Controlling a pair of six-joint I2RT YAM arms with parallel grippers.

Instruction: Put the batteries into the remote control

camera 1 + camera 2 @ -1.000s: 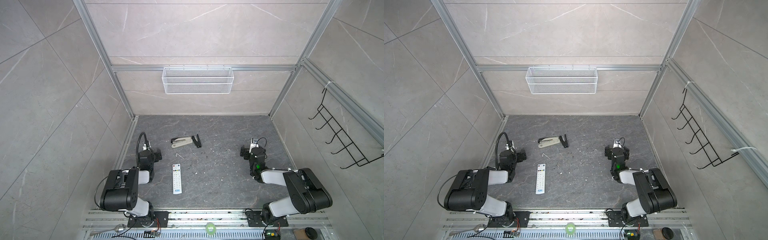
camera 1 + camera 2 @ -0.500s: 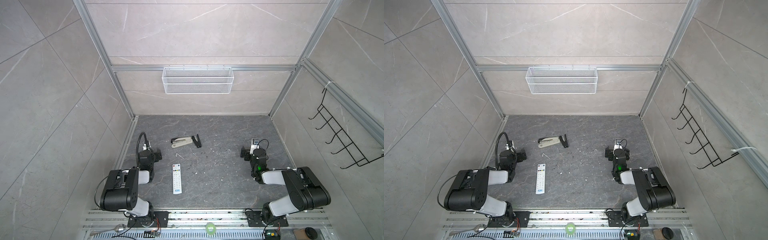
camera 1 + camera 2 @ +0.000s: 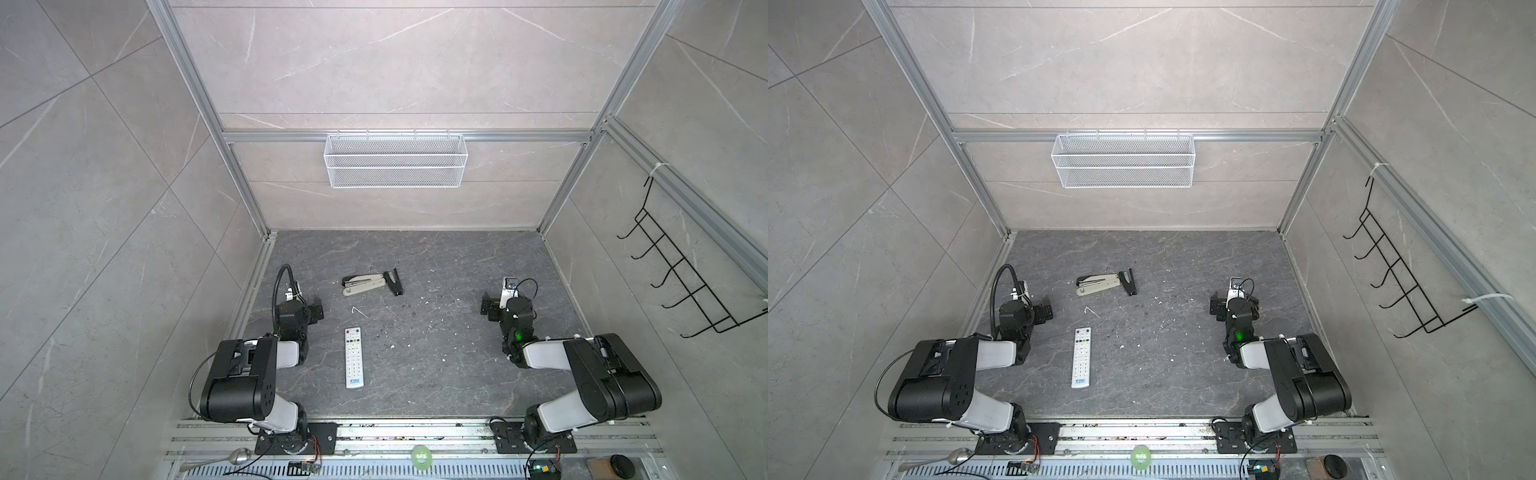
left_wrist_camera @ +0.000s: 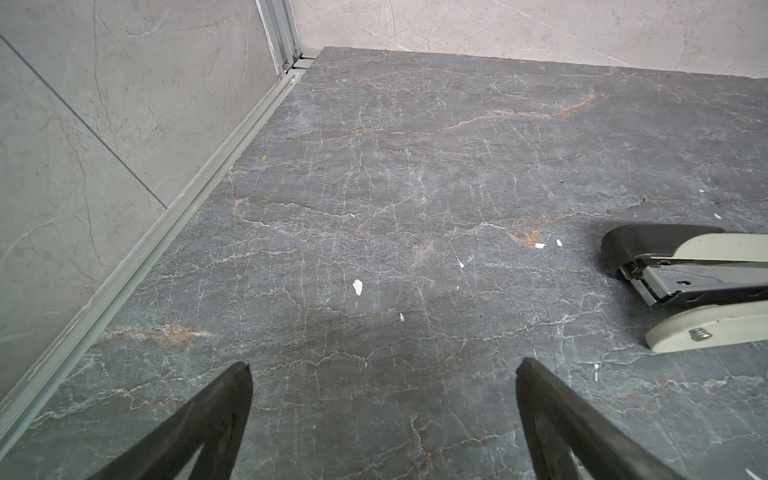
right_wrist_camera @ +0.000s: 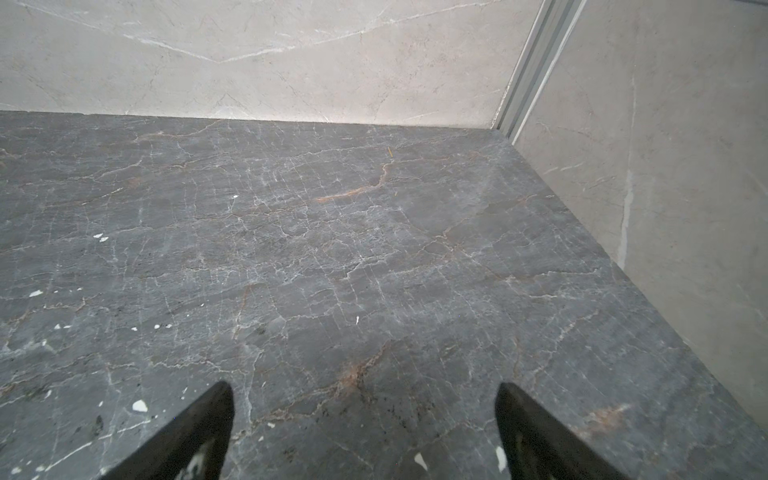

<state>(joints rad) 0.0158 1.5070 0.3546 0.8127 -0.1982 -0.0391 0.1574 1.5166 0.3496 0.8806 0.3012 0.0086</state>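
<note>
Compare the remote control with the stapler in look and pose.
The remote control is white with button rows; the stapler is beige and black. The remote control is one closed slab; the stapler is hinged open. The remote control points toward the back wall; the stapler lies crosswise, farther back. Both rest on the dark table, untouched.

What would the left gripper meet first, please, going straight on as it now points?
The left gripper probably meets only bare dark grey marbled tabletop, then pale back wall; the beige-and-black stapler lies aside.
</note>
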